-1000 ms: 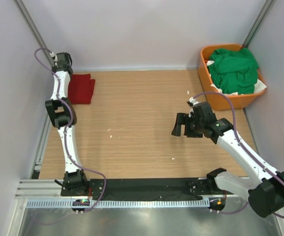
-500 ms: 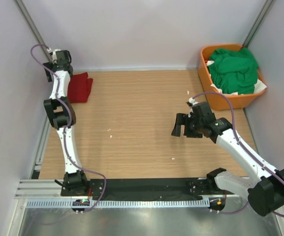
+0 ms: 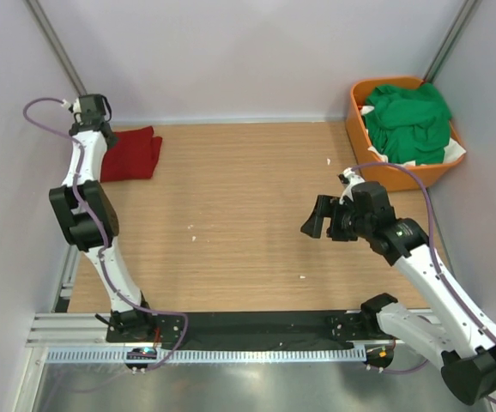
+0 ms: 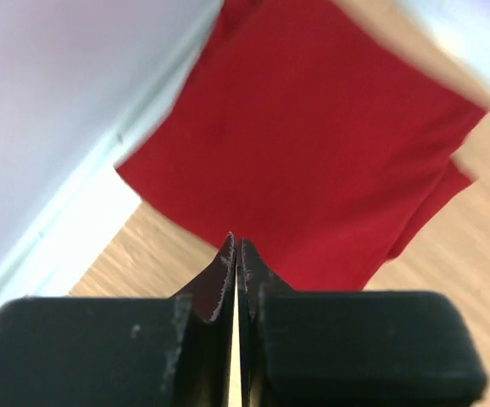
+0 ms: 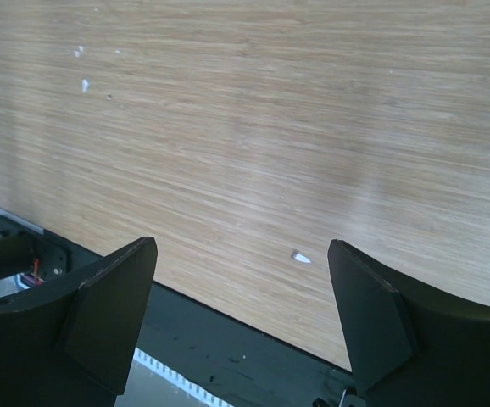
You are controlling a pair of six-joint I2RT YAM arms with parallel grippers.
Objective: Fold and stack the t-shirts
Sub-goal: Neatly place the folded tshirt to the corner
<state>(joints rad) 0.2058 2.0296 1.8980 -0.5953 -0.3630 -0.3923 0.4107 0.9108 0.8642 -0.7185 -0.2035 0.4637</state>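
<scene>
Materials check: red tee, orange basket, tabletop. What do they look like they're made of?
Red tee: soft matte fabric, likely cotton; it lies in limp folded layers. Orange basket: probably moulded plastic, with smooth uniform colour and a rigid rim. Tabletop: wood or wood-look laminate, with fine straight grain and low sheen; cannot tell which.

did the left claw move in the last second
Yes: the left claw shifted left toward the pale side wall, away from the folded dark red t-shirt.
</scene>
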